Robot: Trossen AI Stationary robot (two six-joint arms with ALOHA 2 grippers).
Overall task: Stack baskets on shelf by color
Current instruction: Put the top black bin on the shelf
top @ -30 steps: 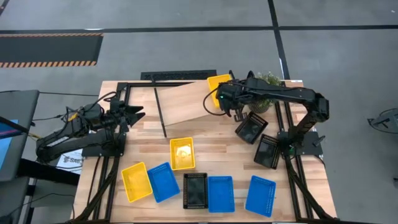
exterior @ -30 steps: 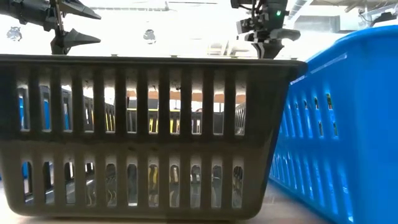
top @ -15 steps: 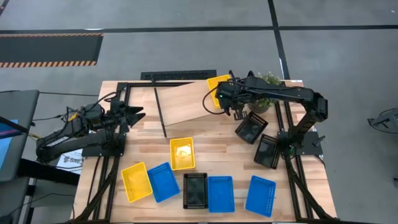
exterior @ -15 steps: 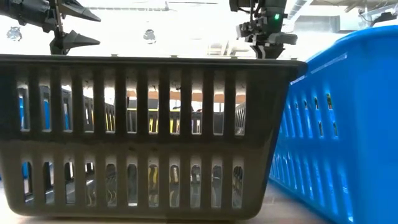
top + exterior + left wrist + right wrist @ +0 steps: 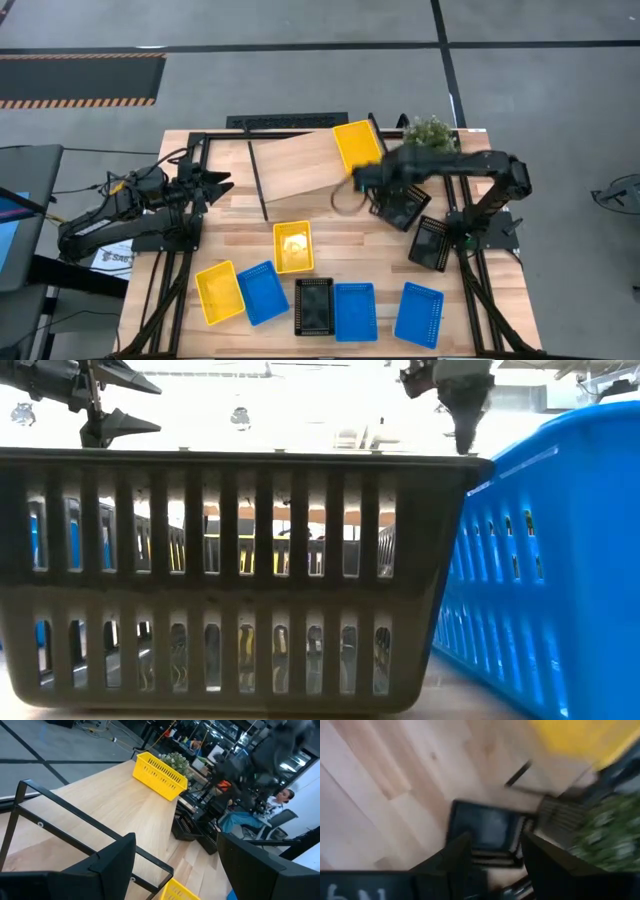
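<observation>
One yellow basket (image 5: 357, 146) (image 5: 160, 772) stands on the far right end of the wooden shelf (image 5: 300, 165) (image 5: 100, 805). My right gripper (image 5: 350, 190) (image 5: 495, 840) is open, with nothing between its fingers. It hovers just off the shelf's near right corner, over the table beside a black basket (image 5: 403, 207) (image 5: 487, 831). My left gripper (image 5: 215, 185) (image 5: 140, 402) waits open at the table's left side, pointing toward the shelf. The other yellow, blue and black baskets lie on the tabletop.
A second black basket (image 5: 432, 243) lies at the right. A yellow basket (image 5: 292, 246) sits mid-table. Along the near edge lie yellow (image 5: 219, 291), blue (image 5: 262, 292), black (image 5: 315, 305) and two blue baskets (image 5: 354, 311) (image 5: 419, 313). A plant (image 5: 430, 130) stands far right. A person (image 5: 280, 800) sits beyond the table.
My right gripper has let go of the yellow basket and drawn back from it toward the table's near edge, off the shelf. The basket stays on the shelf's far right end, now mostly uncovered.
</observation>
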